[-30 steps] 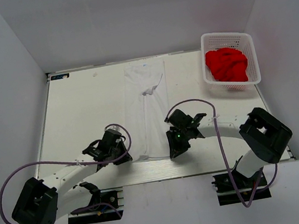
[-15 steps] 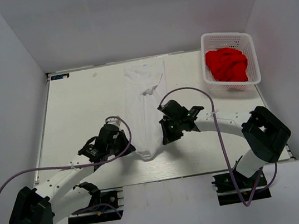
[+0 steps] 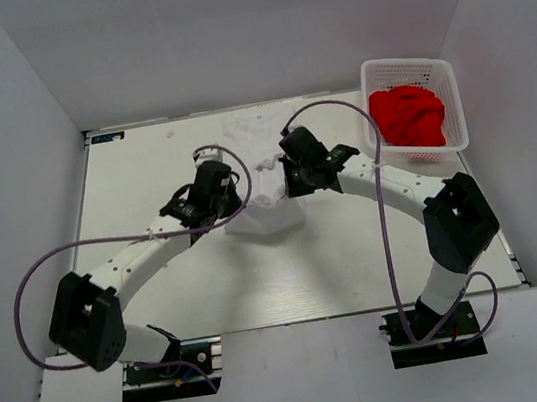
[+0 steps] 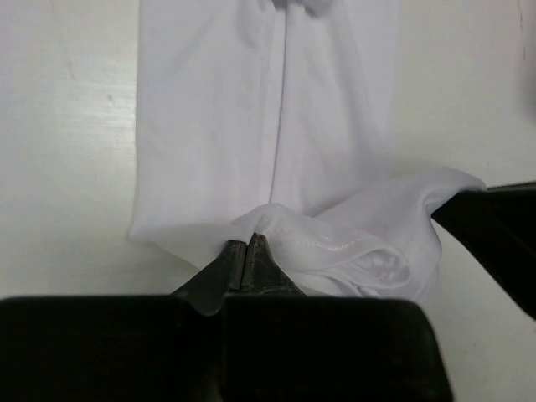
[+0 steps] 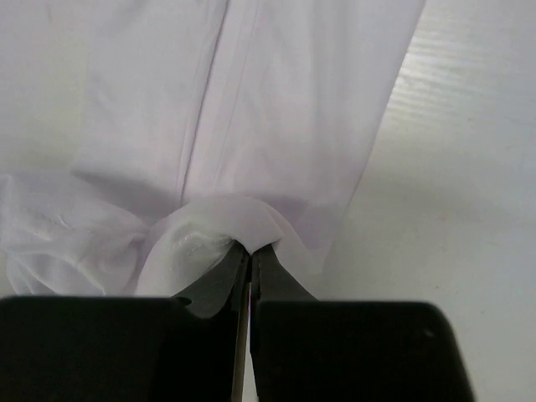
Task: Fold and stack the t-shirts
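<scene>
— Up in the top camera, what can you see that the wrist cameras miss?

— Both arms at once. The left gripper (image 3: 237, 209) and the right gripper (image 3: 285, 188) are near each other over the middle of the table (image 3: 144, 179). A bump of the white t-shirt (image 3: 271, 219) sits between them. The rest of that shirt lies flat and runs to the far edge of the table. The red t-shirt (image 3: 408, 116) is scrunched up in the white basket (image 3: 406, 63) at the far right corner, well apart from the white one.

— And the wrist cameras?

— They show the fingers up close. On the left wrist, the two black fingers are pressed together with a pinch of white cloth between the tips. The cloth puffs up in a soft fold just past them, and the flat shirt with a long crease lies beyond. The right wrist shows the same thing: fingers squeezed tight on a fold of white cloth. From the top, the fingertips are too small to tell.

— Any words to read?

— A small dark sticker (image 3: 107, 137) sits at the far left corner of the table, and a tiny blue mark (image 3: 261, 118) sits near the far end of the white shirt. Both are too small to read.
</scene>
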Robot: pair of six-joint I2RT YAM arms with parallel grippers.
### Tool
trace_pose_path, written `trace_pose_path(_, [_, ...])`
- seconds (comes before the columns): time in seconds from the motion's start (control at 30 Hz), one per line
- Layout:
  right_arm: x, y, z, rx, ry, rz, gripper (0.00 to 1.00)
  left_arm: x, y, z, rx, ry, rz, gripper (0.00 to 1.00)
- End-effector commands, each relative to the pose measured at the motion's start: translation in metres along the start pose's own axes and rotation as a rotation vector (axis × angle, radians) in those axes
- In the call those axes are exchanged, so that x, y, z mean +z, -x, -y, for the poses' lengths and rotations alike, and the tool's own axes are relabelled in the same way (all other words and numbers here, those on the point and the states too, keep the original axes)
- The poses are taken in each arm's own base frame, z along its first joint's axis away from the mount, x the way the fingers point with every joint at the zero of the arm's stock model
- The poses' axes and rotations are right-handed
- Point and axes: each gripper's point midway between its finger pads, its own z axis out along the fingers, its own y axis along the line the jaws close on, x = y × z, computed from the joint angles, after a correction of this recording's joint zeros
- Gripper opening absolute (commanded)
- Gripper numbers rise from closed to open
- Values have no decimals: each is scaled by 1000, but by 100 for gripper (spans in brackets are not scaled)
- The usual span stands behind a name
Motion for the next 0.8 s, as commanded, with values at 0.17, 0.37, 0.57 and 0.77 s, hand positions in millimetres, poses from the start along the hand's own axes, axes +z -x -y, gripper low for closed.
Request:
trace_pose_path(0.17, [23,57,27,12,-76,50,0,41,70,1,51,119,109,0])
trace_pose_path(0.37, [42,77,39,52,-77,47,0,79,101,4,99,127,140,0])
trace_pose_path(0.57, [63,87,50,52,-52,33,0,110,123,6,133,119,162,0])
trace_pose_path(0.77, [92,92,61,44,-48,1,0,145,119,0,164,83,140,0])
